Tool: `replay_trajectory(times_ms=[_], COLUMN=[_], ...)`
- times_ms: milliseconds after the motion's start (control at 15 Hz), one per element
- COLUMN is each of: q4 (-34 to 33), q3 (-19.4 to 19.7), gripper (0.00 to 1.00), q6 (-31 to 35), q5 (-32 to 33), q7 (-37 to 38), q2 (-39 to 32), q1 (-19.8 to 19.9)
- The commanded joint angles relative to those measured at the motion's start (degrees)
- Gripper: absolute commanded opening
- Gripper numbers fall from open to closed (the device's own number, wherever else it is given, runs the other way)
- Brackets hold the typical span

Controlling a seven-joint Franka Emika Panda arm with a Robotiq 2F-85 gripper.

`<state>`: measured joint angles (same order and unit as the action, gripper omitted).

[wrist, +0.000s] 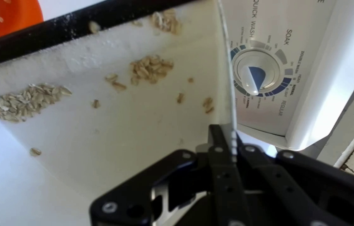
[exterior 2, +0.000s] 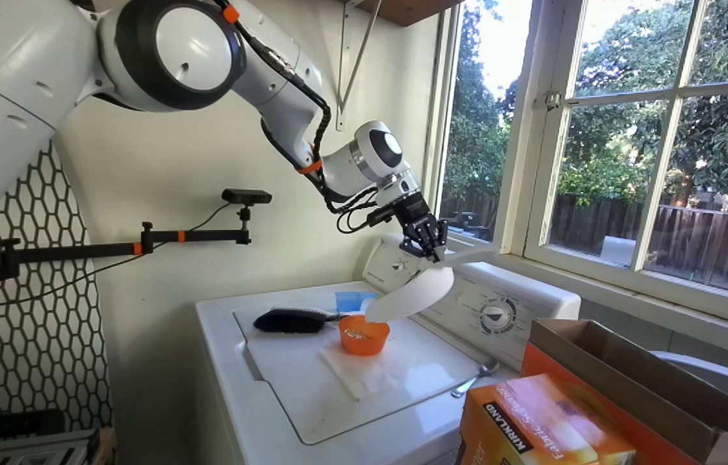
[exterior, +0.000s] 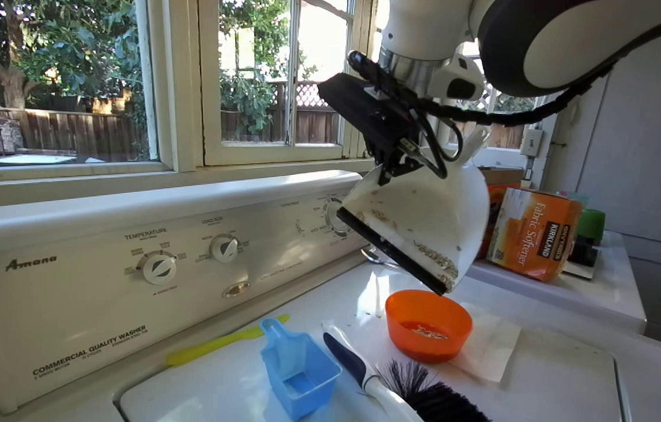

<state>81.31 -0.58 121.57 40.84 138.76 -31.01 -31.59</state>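
Note:
My gripper (exterior: 392, 170) is shut on the side wall of a white dustpan (exterior: 418, 205), also seen in the wrist view (wrist: 133, 125). The jaws (wrist: 227, 141) pinch its thin edge. The dustpan is tilted, its black lip (exterior: 389, 249) sloping down to a corner above an orange bowl (exterior: 424, 349). Oat flakes (wrist: 23, 102) lie in a pile near that low corner, with smaller clusters elsewhere in the pan. Some flakes lie in the bowl, which stands on the washer lid, partly on a white paper (exterior: 494, 346). In an exterior view, the gripper (exterior 2: 433, 252) is above the dustpan (exterior 2: 412, 294).
A black-bristled brush (exterior: 395, 404), a blue scoop (exterior: 301, 375) and a yellow utensil (exterior: 213, 346) lie on the washer. The control panel (exterior: 271, 234) rises behind. A spoon (exterior 2: 473, 381), a fabric softener box (exterior 2: 531, 420) and an open carton (exterior 2: 648, 387) are also there.

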Motion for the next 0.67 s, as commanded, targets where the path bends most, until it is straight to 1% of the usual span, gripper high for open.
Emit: replay_trajectory(times_ms=[0, 600], q4=[1.4, 1.9], q3=[-0.9, -1.9], gripper=[0.01, 0.01], q6=[-2.1, -3.9], q5=[2.6, 6.5], q7=[1.4, 2.5], q2=[1.4, 2.1], q1=[-0.6, -2.0])
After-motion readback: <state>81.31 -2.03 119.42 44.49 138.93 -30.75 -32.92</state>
